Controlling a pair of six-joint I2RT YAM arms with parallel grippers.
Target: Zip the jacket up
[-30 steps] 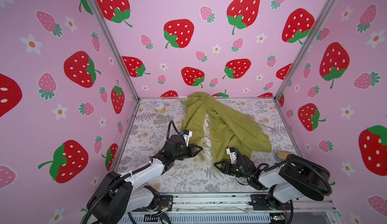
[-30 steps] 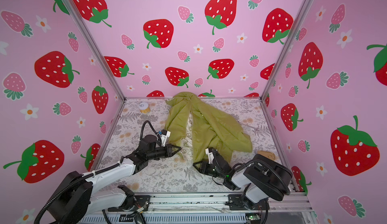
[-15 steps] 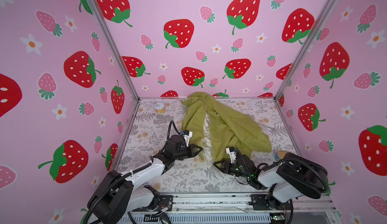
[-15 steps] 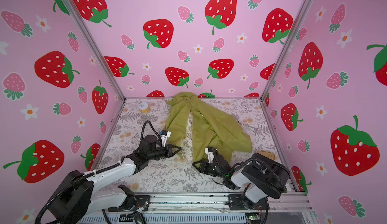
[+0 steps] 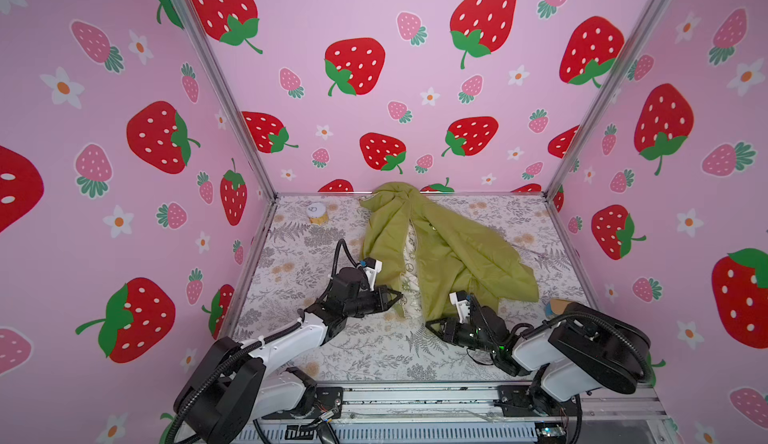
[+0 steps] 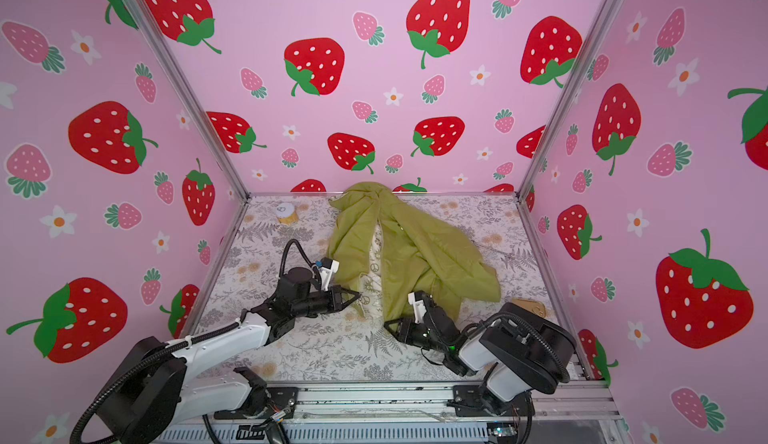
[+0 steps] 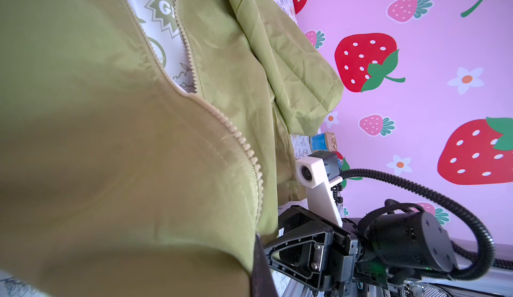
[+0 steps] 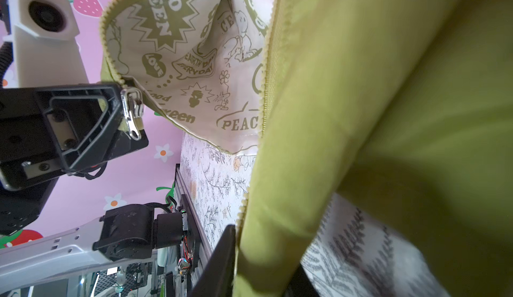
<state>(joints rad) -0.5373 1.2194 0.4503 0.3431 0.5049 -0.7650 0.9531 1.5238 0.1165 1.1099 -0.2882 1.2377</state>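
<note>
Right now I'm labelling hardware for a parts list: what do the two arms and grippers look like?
The left arm and right arm have white links, black joints and black corrugated cables. The left gripper and right gripper are black, tapered, with white wrist-camera mounts.

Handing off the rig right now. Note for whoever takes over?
Now: left gripper shut on the jacket at one front edge's bottom, by the silver zipper pull.
The right gripper straddles the other front edge's bottom; grip unconfirmed.
Jacket lies on the table, front open, lining showing.
Done: both bottom ends reached.
Left: mate the zipper ends, pull the slider up.
</note>
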